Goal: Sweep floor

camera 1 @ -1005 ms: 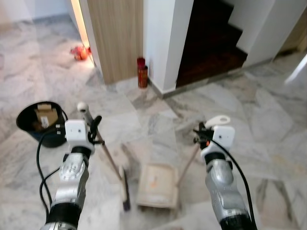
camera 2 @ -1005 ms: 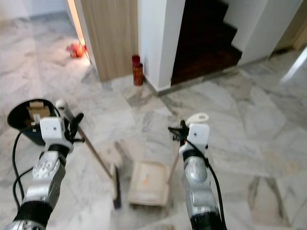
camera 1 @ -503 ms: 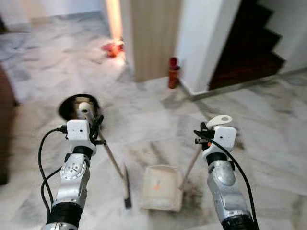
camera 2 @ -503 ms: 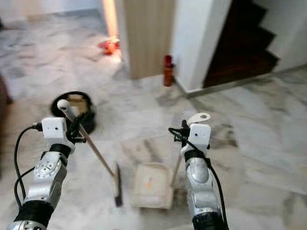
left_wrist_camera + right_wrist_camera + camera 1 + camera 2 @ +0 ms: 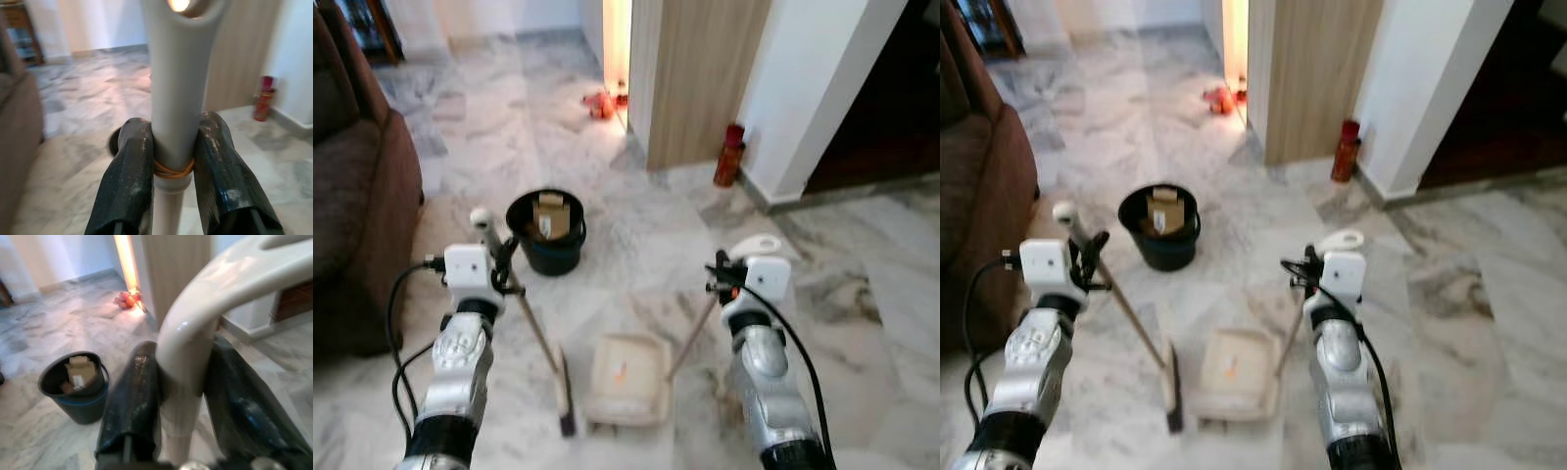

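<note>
Bin (image 5: 546,231) nearer — broom (image 5: 530,318) in left gripper (image 5: 168,171).

Floor (image 5: 862,255): polished marble, grey-veined, glossy with glare patches. Broom handle (image 5: 178,98): smooth off-white plastic, slight sheen, clamped between the glossy, smooth black fingers (image 5: 128,181) of the left gripper (image 5: 177,171); orange rubber band just below the contact. Dustpan handle (image 5: 195,347): glossy cream plastic between the right gripper (image 5: 195,396) fingers. Dustpan (image 5: 628,377): matt cream plastic. Bucket (image 5: 546,245): dark plastic, cardboard inside. Sofa (image 5: 352,196): brown cloth. Wall panel (image 5: 700,78): matt wood grain.
</note>
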`<state>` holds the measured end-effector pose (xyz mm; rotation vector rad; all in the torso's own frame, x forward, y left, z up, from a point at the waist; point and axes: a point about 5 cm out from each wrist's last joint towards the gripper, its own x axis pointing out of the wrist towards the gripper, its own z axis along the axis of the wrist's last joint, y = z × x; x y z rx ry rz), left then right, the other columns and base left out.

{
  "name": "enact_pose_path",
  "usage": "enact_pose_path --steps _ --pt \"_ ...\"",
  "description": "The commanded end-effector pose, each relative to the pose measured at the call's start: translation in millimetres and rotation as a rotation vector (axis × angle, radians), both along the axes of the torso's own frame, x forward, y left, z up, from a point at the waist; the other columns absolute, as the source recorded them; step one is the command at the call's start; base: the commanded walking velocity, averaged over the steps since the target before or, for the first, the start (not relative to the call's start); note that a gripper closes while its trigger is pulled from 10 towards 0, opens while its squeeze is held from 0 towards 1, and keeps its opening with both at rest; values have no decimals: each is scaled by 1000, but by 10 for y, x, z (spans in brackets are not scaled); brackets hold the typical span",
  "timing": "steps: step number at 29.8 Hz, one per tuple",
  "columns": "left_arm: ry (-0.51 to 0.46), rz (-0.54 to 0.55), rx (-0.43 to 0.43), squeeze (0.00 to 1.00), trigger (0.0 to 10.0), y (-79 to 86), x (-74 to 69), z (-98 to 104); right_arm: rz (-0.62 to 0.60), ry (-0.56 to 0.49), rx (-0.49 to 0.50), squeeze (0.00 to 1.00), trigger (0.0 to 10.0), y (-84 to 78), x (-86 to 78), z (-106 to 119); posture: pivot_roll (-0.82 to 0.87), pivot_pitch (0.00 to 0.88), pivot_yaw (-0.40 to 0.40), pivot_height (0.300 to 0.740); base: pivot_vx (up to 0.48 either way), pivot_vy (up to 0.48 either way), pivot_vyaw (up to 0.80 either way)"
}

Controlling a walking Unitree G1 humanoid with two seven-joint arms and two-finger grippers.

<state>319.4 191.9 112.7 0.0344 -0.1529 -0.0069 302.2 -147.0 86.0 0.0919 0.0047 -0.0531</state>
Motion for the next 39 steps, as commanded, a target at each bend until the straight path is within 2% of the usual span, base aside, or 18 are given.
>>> enact_pose_path --steps 1,10,23,30,39 --pt "-55 -5 18 0 10000 8 21 129 0 -56 -4 0 10000 2 46 134 -47 75 -4 740 0 0 0" --pt "-29 -11 22 0 10000 10 34 108 -2 -53 -3 0 10000 1 47 130 -47 76 -2 740 0 0 0" --pt "-18 -1 32 0 10000 28 34 99 11 -58 -20 0 10000 5 45 137 -47 76 -2 740 287 0 0" --pt "-16 0 31 0 10000 25 37 96 20 -60 -18 0 10000 21 47 140 -45 72 -2 740 310 0 696" --pt "-17 0 30 0 10000 20 44 97 49 -58 -29 0 10000 60 55 139 -44 63 0 740 309 0 0"
